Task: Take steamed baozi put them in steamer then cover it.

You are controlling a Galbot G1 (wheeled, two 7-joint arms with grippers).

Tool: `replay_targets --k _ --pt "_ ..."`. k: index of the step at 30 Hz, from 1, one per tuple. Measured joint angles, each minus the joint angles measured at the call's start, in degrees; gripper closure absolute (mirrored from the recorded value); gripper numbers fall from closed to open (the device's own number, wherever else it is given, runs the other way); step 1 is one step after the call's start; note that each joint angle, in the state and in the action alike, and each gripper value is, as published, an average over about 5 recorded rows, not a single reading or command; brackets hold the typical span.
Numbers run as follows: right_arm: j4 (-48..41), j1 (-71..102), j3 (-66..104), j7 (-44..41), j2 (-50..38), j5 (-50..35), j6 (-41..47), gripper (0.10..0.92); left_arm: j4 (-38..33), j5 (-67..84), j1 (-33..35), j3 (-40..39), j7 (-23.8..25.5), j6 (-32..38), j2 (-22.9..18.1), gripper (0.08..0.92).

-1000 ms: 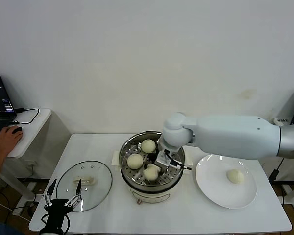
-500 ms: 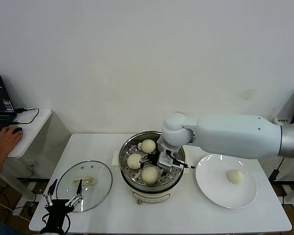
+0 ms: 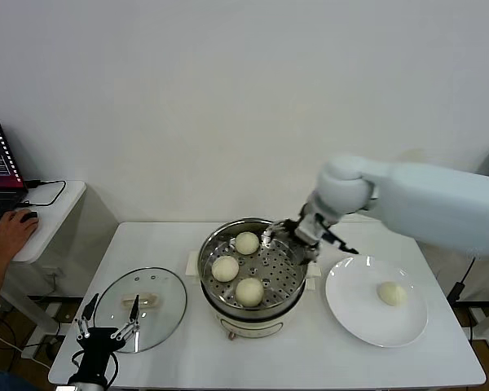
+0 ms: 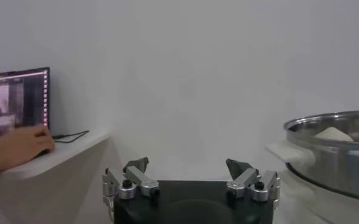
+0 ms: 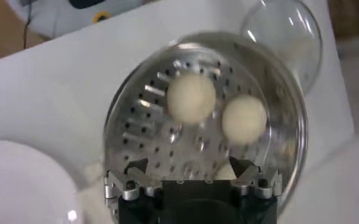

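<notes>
Counting three baozi (image 3: 249, 291) in the steamer (image 3: 253, 270), we find one left on the plate (image 3: 359, 314). Our right claw (image 3: 310, 237), released and empty, hovers between them. The cover (image 3: 140, 308) lies on the counter (image 3: 326, 358) by our open left claw (image 3: 106, 331).

Right arm (image 3: 424, 204): smooth pale-grey shell, rounded joint. Left tool (image 4: 191, 176): black body, silver screwed finger links.

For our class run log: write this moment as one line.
steamer: three baozi inside | plate: one baozi left | right gripper: open, empty, above steamer rim | left gripper: open, parked | cover: off
</notes>
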State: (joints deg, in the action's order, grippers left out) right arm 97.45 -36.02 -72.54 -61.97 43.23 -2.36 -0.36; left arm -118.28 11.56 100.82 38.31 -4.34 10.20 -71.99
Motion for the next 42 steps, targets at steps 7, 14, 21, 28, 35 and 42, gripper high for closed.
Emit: replay_targets --k 7,14,21,28,35,42 --pt "0.21 2.18 2.86 -1.7 -9.93 1.35 6.81 0.203 0.37 0.11 -0.57 -0.53 0.05 -0.09 0.88 0.177" --pt "-1.56 7.57 6.62 -2.24 -17.54 4.61 9.01 0.203 0.51 0.11 -0.63 -0.8 0.11 -0.09 1.11 0.177" --pt "-4.9 20.55 17.47 -1.62 -21.79 8.47 10.31 0.203 0.31 0.14 -0.24 -0.52 0.18 -0.09 1.74 0.177" --pt "-9.52 34.99 30.26 -0.7 -22.44 12.18 11.23 0.203 0.26 0.05 0.1 -0.34 0.25 -0.16 1.71 0.177" --pt "-13.39 45.49 38.91 -0.13 -21.32 14.52 11.96 0.203 0.5 -0.08 0.21 -0.17 0.33 -0.22 1.53 0.177" --pt "-16.72 51.12 43.66 0.71 -19.5 16.19 11.81 0.203 0.69 -0.09 -0.03 0.12 0.45 -0.32 1.54 0.177"
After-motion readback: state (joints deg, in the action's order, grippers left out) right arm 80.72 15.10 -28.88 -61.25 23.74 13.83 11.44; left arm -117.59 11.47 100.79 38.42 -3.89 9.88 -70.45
